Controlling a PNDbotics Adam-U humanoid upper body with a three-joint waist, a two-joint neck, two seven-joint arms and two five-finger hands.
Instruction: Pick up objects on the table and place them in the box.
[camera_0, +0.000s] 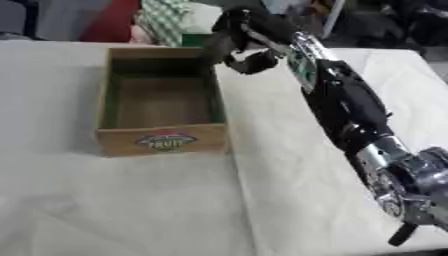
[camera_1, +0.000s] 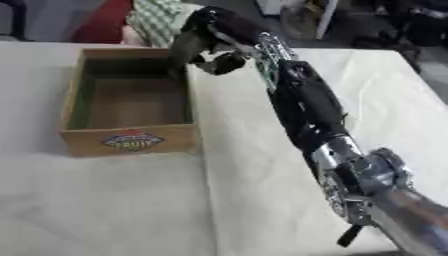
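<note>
Above the box's (camera_0: 162, 141) far right corner, right hand (camera_1: 203, 37) outstretched, fingers curled, holding a dark grey object.

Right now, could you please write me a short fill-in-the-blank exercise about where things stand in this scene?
1. The wooden box on the white table holds ____.
2. The hand over the box's far right corner belongs to the robot's ____ arm.
3. The label on the box's near wall reads ____.

Missing words: nothing; right; FRUIT
</note>
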